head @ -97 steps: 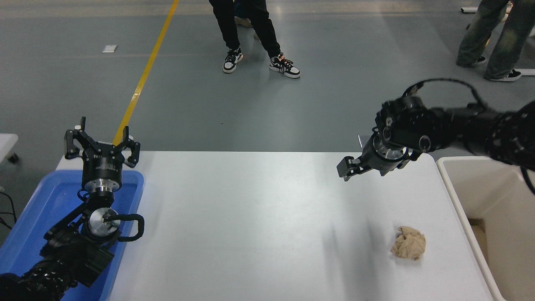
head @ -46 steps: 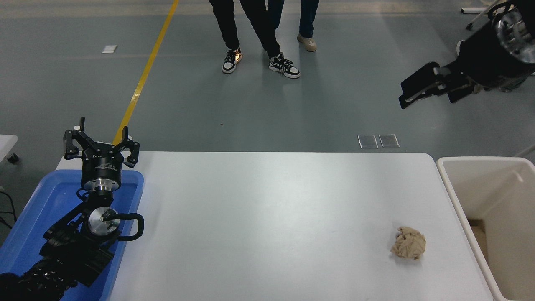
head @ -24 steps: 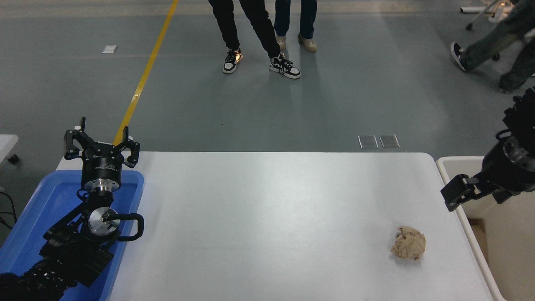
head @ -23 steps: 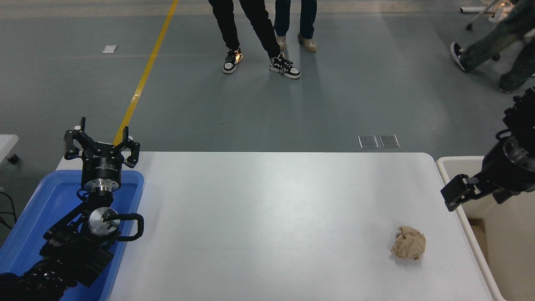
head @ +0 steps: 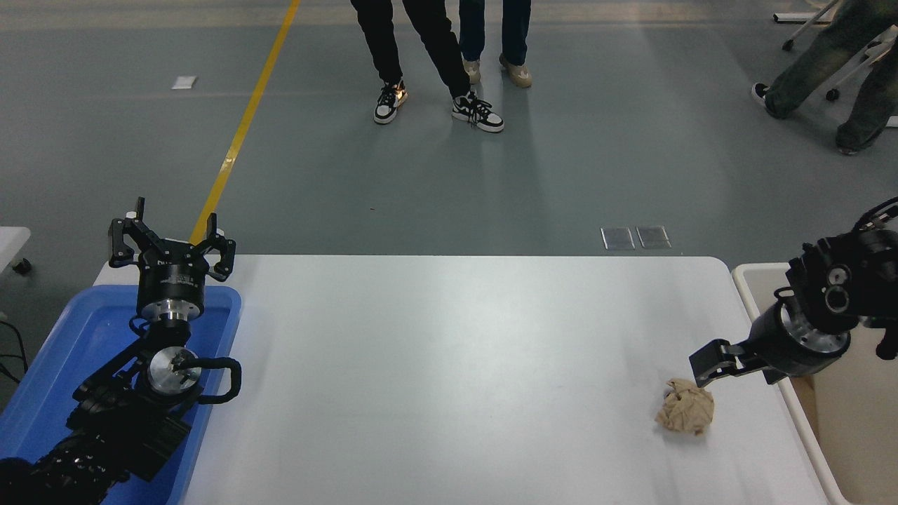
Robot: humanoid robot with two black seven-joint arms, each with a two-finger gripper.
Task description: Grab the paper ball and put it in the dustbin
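Crumpled tan paper ball (head: 685, 416) lies beneath right gripper (head: 710, 363); its jaws' spacing seems unreadable.

Both arms are black with silver metal wrist rings; the left gripper (head: 170, 242) at 9 o'clock has clawed fingers and a looping black cable.
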